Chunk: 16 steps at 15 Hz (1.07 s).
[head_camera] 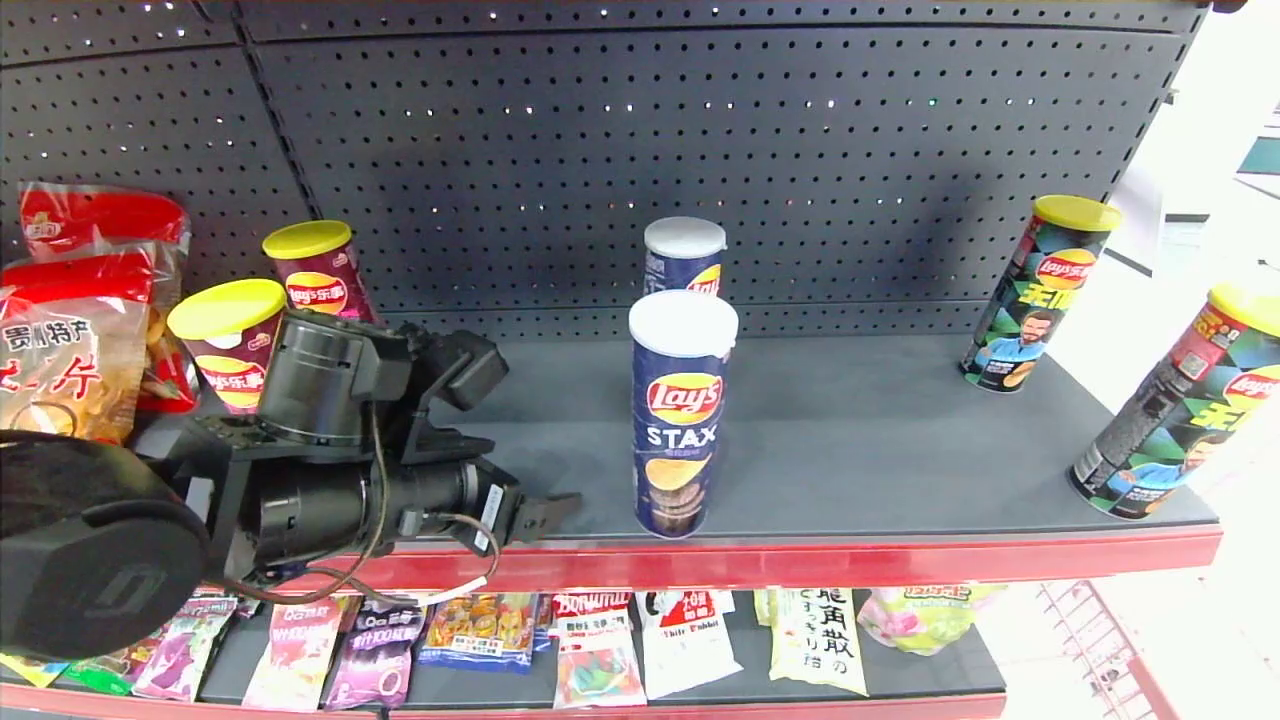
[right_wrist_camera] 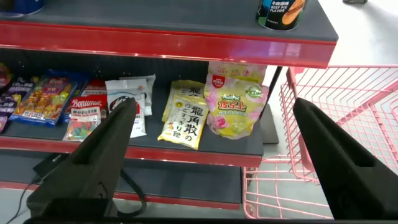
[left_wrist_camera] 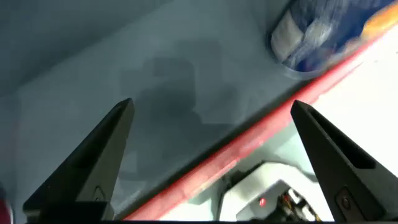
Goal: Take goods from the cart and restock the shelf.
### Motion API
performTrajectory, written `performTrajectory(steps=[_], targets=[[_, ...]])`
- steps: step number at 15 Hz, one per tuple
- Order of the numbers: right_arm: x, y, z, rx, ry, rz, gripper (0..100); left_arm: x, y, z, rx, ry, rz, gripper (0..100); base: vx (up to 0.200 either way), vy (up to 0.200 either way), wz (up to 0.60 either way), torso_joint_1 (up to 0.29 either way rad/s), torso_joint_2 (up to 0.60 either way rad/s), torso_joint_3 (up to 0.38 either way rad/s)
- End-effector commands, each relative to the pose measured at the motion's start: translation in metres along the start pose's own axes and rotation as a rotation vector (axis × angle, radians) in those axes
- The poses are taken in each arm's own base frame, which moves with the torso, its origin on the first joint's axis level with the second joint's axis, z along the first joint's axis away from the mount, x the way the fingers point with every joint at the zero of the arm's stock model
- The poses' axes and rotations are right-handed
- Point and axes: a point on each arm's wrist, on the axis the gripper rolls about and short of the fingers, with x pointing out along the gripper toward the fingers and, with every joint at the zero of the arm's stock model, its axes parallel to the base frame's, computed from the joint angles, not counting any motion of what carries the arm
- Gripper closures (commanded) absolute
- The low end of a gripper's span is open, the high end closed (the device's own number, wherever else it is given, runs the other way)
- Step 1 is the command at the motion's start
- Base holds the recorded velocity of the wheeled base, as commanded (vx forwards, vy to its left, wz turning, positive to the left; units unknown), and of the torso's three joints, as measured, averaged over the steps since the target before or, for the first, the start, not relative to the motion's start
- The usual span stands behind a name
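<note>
On the upper shelf (head_camera: pixel 880 440), the blue can (head_camera: pixel 683 415) stands upright at the red front edge, just to the right of my left gripper (left_wrist_camera: pixel 211 106), whose fingers are spread with nothing between them. The can looks like a smooth tube with a white plastic lid. My right gripper (right_wrist_camera: pixel 212 102), also spread and empty, is nearer to the pink wire cart (right_wrist_camera: pixel 367 67), which is low on the right.

A dark pegboard (head_camera: pixel 640 130) forms the back wall. Red snack bags (head_camera: pixel 80 290) stand at the far left. Lower down, flat packets lie in a row: white (head_camera: pixel 690 640), yellow (right_wrist_camera: pixel 185 115), pale green (right_wrist_camera: pixel 235 102).
</note>
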Motion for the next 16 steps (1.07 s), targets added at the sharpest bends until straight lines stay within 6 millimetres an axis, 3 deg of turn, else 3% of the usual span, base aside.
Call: performTrajectory(steps=[1, 7, 11, 16], targets=[[0.0, 0.0, 0.0, 0.001, 0.002, 0.0, 0, 0.009, -0.003, 0.004, 0.006, 0.001, -0.017, 0, 0.0, 0.0, 0.0, 0.0, 0.0, 0.0], [0.0, 0.0, 0.0, 0.004, 0.002, -0.001, 0, 0.023, -0.003, 0.0, 0.012, 0.037, 0.001, 0, 0.0, 0.0, 0.0, 0.0, 0.0, 0.0], [0.0, 0.0, 0.0, 0.004, 0.002, 0.0, 0, 0.036, -0.009, 0.008, 0.027, 0.028, -0.018, 0, 0.0, 0.0, 0.0, 0.0, 0.0, 0.0], [0.0, 0.0, 0.0, 0.004, 0.002, -0.001, 0, 0.038, -0.009, 0.006, 0.029, 0.042, -0.018, 0, 0.0, 0.0, 0.0, 0.0, 0.0, 0.0]])
